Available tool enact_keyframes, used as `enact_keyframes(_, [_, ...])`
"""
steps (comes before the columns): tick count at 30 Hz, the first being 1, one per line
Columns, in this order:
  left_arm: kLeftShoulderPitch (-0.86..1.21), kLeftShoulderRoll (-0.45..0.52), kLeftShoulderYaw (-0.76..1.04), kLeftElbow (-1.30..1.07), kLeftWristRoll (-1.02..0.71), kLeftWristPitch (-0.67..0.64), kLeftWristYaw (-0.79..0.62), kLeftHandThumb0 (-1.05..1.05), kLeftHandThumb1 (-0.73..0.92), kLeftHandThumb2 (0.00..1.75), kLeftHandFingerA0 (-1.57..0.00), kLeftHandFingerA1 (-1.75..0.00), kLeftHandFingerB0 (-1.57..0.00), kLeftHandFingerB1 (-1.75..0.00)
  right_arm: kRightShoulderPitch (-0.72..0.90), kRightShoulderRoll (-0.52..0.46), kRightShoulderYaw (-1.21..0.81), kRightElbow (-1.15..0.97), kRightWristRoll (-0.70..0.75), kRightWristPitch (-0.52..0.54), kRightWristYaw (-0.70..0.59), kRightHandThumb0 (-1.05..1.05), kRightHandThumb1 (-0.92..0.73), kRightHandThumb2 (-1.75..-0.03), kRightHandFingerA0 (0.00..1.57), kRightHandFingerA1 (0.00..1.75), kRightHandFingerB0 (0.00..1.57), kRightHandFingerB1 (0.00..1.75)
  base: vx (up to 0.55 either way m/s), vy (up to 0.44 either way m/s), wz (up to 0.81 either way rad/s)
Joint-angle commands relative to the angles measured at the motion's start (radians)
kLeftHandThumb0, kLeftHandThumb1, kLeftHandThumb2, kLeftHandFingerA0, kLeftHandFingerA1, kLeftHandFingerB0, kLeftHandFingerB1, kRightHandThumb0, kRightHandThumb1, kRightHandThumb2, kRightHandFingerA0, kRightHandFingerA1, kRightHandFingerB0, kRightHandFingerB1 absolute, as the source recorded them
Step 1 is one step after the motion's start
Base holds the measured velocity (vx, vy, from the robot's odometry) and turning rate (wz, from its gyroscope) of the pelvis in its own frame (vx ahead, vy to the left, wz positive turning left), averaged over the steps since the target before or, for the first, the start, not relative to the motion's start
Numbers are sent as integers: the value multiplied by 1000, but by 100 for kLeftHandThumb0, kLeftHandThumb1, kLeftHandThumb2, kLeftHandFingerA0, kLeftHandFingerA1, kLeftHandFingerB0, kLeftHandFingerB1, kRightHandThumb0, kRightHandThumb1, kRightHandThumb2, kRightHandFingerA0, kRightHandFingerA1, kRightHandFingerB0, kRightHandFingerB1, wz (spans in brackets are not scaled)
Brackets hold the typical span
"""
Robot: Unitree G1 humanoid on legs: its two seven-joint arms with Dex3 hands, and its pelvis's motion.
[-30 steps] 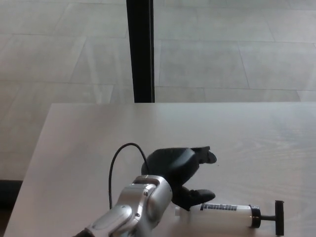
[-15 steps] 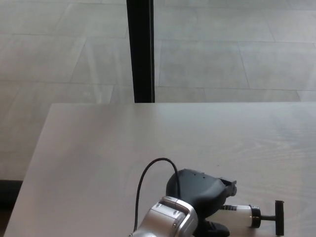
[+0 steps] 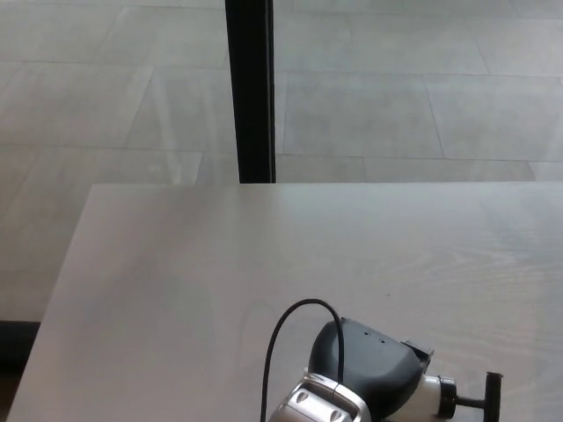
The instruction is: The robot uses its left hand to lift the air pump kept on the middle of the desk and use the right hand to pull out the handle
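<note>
1 hand shows, the left hand (image 3: 369,369), lying over the air pump (image 3: 429,394) at the desk's (image 3: 176,264) near edge; whether it grips I cannot tell. The pump's long axis runs sideways, and its T-handle (image 3: 491,397) sticks out right of the left hand, on the unseen right hand's side.

So the pale, light-grey wood-grain worktop (image 3: 176,264) fills the lower half of the head view, its far edge running straight across the middle and its left edge slanting down toward the bottom corner. Past it there's a floor of big grey stone-look tiles (image 3: 396,105) with thin grout lines. A black vertical post (image 3: 250,88) stands on that floor, meeting the worktop's far edge just left of centre.
</note>
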Motion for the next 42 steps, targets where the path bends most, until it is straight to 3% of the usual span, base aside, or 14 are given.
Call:
enact_keyframes(1, [27,26,-45,-19,279,174,-205,-72,78,63,-56,-77,-38,-52,18,11,-12,-20,-20,36,-62,-30,-72,-61,59,92,54,48,0,0,0])
enact_keyframes(7, [60,33,-28,1,306,178,-206,-68,74,62,-46,-67,-31,-47,11,6,-4,-10,-34,37,-69,-28,-73,-61,58,93,56,48,0,0,0])
enact_keyframes(8, [70,35,-24,9,314,174,-190,-67,55,93,-46,-70,-29,-55,13,4,-3,-10,-33,32,-63,-28,-73,-61,57,98,55,48,0,0,0])
enact_keyframes(9, [75,35,-21,12,319,172,-184,-67,55,93,-46,-70,-29,-55,14,3,-3,-10,-32,29,-61,-28,-73,-61,57,98,55,48,0,0,0])
enact_keyframes(10, [80,35,-18,20,325,165,-179,-67,55,92,-46,-69,-28,-55,15,3,-3,-11,-33,31,-63,-26,-73,-61,57,97,55,48,0,0,0])
enact_keyframes(11, [85,34,-15,30,328,160,-166,-63,69,61,-49,-67,-33,-45,13,4,-2,-13,-34,34,-66,-27,-73,-61,58,99,56,48,0,0,0])
enact_keyframes(19, [124,15,11,115,364,94,-86,-59,66,60,-55,-73,-26,-42,8,-1,4,-9,-44,28,-68,-27,-73,-61,58,104,58,50,0,0,0])
enact_keyframes(20, [132,3,14,134,372,87,-76,-65,53,88,-57,-77,-19,-51,8,-1,4,-14,-45,29,-69,-26,-73,-61,59,106,59,50,0,0,0])
enact_keyframes(22, [140,-12,18,155,389,79,-71,-65,53,88,-57,-77,-19,-51,8,-2,4,-14,-47,25,-70,-26,-73,-61,59,106,59,50,0,0,0])
enact_keyframes(23, [149,-41,19,193,400,82,-26,-65,66,60,-61,-94,-24,-42,4,-6,7,-6,-54,16,-69,-24,-73,-61,57,107,57,51,0,0,0])
enact_keyframes(24, [161,-83,34,230,384,78,14,-66,52,88,-61,-96,-18,-50,3,-9,5,-4,-55,14,-68,-24,-73,-61,58,108,58,50,0,0,0])
enact_keyframes(26, [160,-105,40,257,401,67,15,-67,53,89,-62,-94,-19,-50,5,-13,6,-4,-59,8,-63,-25,-73,-61,57,110,59,50,0,0,0])
enact_keyframes(27, [156,-113,42,273,404,52,32,-64,68,60,-61,-106,-25,-40,2,-13,7,-6,-61,15,-67,-25,-73,-61,58,108,59,50,0,0,0])
enact_keyframes(42, [272,-267,187,298,250,-140,265,-40,64,66,-97,-150,-30,-55,-1,-13,2,-12,-67,10,-62,-24,-74,-62,63,116,61,52,0,0,0])
